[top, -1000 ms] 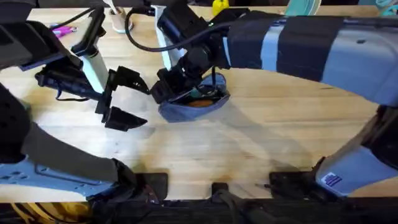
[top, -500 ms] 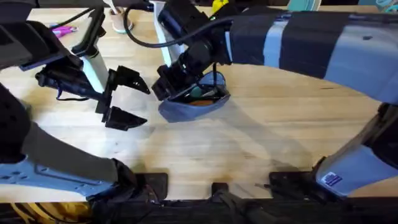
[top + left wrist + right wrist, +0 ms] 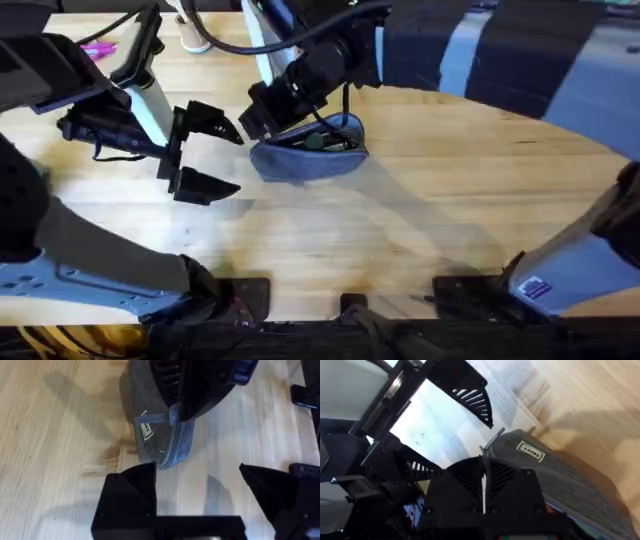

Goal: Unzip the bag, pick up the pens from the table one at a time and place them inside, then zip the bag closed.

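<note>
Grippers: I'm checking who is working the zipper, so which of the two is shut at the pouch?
The right gripper, fingers pinched shut on the metal zipper pull at the pouch's end. The left gripper hangs open beside it, holding nothing.

A large light wooden plank tabletop (image 3: 430,220) with visible grain runs across the overhead view. Soft shadows fall on the planks toward 5 o'clock. A dark strip (image 3: 330,340) borders the near edge at 6 o'clock.
</note>
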You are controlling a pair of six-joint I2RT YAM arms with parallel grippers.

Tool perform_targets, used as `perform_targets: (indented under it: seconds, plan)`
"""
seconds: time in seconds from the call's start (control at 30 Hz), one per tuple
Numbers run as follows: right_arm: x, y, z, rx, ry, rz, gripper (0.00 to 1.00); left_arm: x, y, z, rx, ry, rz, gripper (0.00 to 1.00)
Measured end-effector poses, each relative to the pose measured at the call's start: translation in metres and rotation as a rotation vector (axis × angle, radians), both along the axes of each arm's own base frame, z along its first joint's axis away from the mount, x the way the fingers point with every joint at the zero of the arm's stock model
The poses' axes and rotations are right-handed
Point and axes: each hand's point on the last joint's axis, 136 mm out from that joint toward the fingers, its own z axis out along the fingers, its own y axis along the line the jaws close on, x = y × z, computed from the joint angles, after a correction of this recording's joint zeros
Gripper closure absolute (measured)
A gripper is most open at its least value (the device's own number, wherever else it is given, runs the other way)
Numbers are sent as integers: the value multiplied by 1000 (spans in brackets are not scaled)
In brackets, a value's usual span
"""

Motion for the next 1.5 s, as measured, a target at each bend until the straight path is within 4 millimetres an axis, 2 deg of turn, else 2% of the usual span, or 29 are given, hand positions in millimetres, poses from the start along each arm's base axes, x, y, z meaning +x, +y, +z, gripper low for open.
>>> perform_targets:
  seconds: [0.3, 0.73, 0.8, 0.87, 0.97, 1.03, 1.1, 1.27, 1.5]
  plan:
    - [0, -1, -1, -4, 3, -8, 971, 16, -8, 6, -54, -78, 28, 7]
    - [1, -1, 0, -1, 21, -36, 971, 33, -49, 0, -45, -58, -25, 20]
    - [1, -1, 0, -1, 23, -39, 971, 33, -49, 0, -45, -50, -21, 69]
    - [1, -1, 0, -1, 23, -40, 971, 33, -49, 0, -43, -39, -13, 188]
    - [1, -1, 0, -1, 23, -40, 971, 33, -48, 0, -42, -32, -7, 653]
    - [2, -1, 0, 0, 24, -41, 971, 33, -48, -1, -40, -31, -6, 915]
    - [4, -2, 0, 0, 25, -48, 971, 33, -48, -1, -40, -29, -5, 952]
    - [15, -14, -1, -2, 42, -81, 971, 34, -49, 0, -46, -30, -1, 956]
    - [38, -57, -6, -12, 153, -185, 971, 37, -52, 5, -82, -42, 13, 958]
